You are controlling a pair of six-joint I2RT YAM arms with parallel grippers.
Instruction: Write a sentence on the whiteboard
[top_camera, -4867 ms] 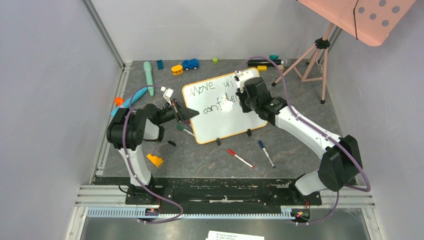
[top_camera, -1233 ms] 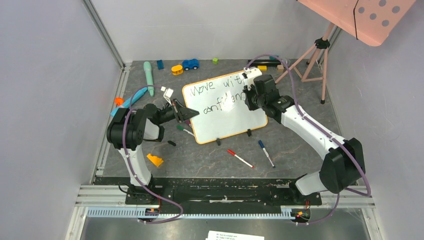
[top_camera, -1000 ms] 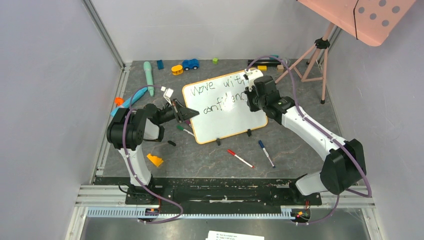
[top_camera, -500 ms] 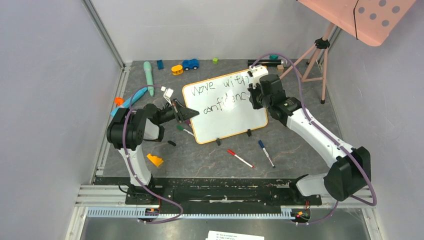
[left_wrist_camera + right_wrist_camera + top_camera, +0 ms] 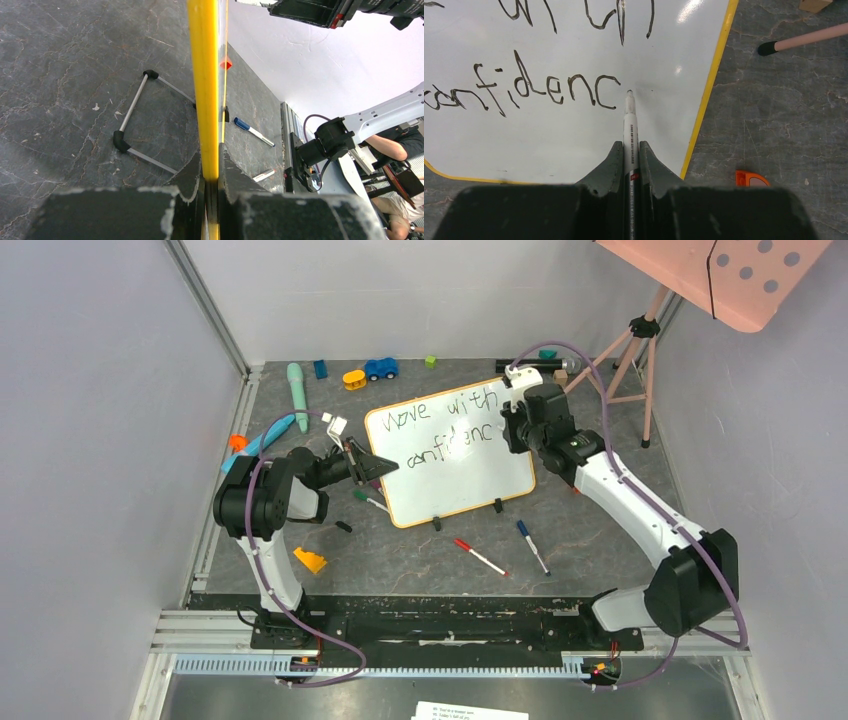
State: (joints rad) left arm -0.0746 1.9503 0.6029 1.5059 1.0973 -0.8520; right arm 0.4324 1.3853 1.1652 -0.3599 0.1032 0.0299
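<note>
The whiteboard (image 5: 455, 485) lies tilted on the dark floor, white with an orange frame (image 5: 202, 75). The sentence (image 5: 440, 425) reads "Move with" on top and "confidenc" (image 5: 524, 92) below. My left gripper (image 5: 386, 465) is shut on the board's left edge, and in the left wrist view the frame runs between its fingers (image 5: 210, 156). My right gripper (image 5: 512, 432) hovers over the board's right side, shut on a white marker (image 5: 629, 122). The marker tip rests just right of the last "c".
A red marker (image 5: 480, 557) and a blue marker (image 5: 532, 545) lie in front of the board; a green-capped one (image 5: 368, 500) lies by its left corner. Toys (image 5: 380, 368) sit along the back. A pink tripod (image 5: 625, 355) stands at back right, an orange wedge (image 5: 309, 560) at front left.
My right gripper has slid rightward along the second row with the marker, and the row has grown to "confidenc". The left arm and the board have stayed still.
</note>
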